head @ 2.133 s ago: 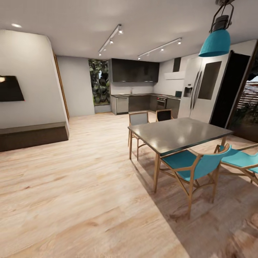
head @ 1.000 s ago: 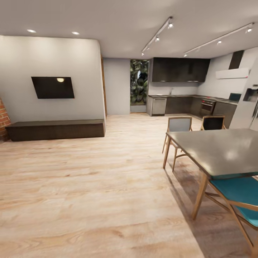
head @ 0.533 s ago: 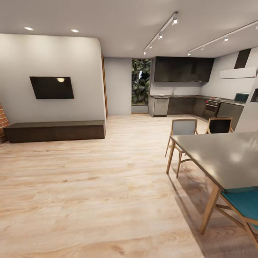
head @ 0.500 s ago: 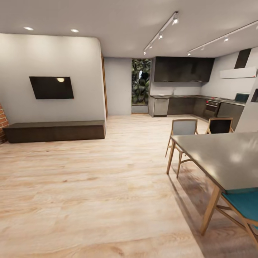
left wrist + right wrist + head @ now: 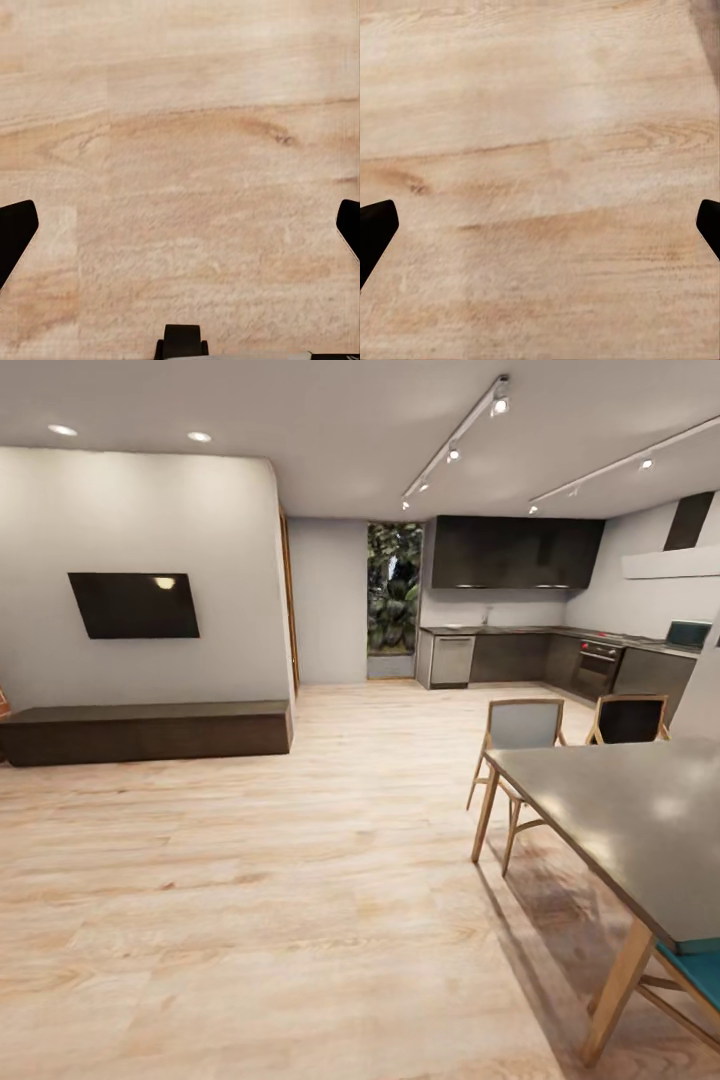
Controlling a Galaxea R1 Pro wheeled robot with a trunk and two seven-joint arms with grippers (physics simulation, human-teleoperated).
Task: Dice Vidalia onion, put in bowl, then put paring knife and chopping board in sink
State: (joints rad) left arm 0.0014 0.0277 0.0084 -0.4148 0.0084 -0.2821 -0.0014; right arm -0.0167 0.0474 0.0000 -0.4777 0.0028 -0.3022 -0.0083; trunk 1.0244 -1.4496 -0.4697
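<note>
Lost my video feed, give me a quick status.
Left tool and right tool open, empty, over wood floor. Kitchen far ahead across the room; sink not discernible. Dining table and chairs at right of path.

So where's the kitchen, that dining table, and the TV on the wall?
kitchen (image 5: 515, 552): head view, on the black upper cabinets.
dining table (image 5: 625, 810): head view, on its grey top.
TV (image 5: 133, 605): head view, middle of the dark screen.
</note>
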